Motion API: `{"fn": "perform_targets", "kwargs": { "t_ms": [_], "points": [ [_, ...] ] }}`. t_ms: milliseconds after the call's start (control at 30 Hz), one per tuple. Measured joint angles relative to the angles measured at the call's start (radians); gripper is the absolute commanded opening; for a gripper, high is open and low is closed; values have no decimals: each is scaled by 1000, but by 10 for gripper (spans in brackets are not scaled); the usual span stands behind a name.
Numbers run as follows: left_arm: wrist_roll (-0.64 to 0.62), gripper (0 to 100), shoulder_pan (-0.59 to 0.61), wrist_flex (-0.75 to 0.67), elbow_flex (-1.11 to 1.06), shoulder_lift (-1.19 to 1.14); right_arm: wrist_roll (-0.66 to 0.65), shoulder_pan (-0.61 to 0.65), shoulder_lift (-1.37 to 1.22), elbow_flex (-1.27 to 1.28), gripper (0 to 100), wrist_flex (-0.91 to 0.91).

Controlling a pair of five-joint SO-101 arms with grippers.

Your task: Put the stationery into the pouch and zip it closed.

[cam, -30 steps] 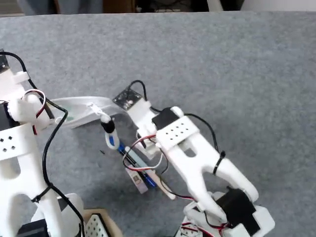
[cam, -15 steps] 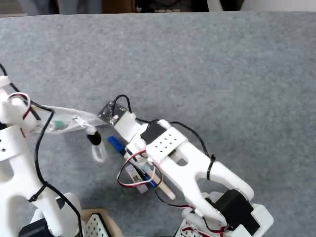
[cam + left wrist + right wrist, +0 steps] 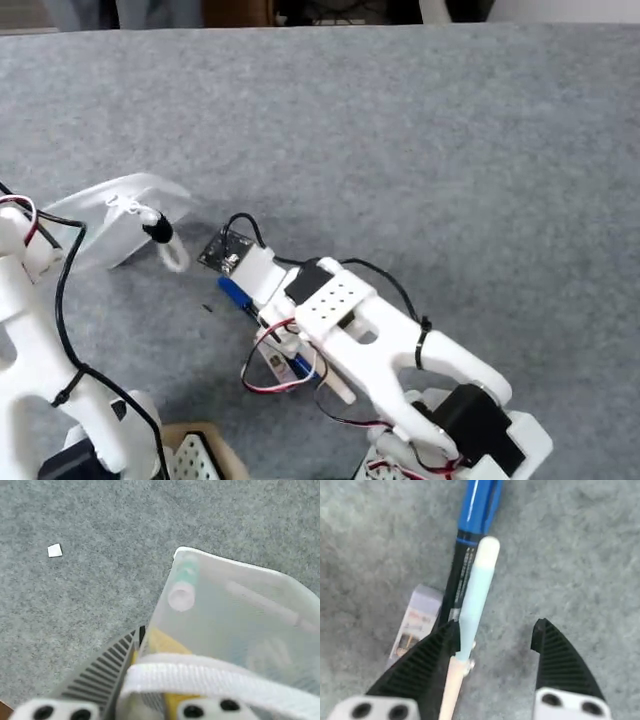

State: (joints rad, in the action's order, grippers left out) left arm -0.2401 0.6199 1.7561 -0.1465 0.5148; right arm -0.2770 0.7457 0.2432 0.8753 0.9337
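My left pincer grips the pouch; my right pincer is open over the pens.

My right pincer (image 3: 497, 627) is wide open, low over the grey table (image 3: 585, 545), and bare table shows between my fingers. A pale pen (image 3: 476, 587) lies right at one fingertip, touching a blue pen (image 3: 479, 505) that runs on past my tips. An eraser (image 3: 415, 620) lies on the outer side of that same finger. My left pincer (image 3: 145, 657) is clamped on the edge of the pouch (image 3: 240, 620), which reaches out past my tips. Through its clear side I see a stick with a round white end. From above, the pouch sits apart from the pens.
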Motion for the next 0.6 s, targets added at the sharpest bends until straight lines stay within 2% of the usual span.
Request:
{"fn": "perform_targets", "kwargs": {
  "t_ms": [333,500,600],
  "points": [
    [0,29,0,2,0,0,0,0,-60,2,235,-106],
    [0,29,0,2,0,0,0,0,-84,5,108,-150],
    [0,29,0,2,0,0,0,0,-91,6,81,-175]
  ]
}}
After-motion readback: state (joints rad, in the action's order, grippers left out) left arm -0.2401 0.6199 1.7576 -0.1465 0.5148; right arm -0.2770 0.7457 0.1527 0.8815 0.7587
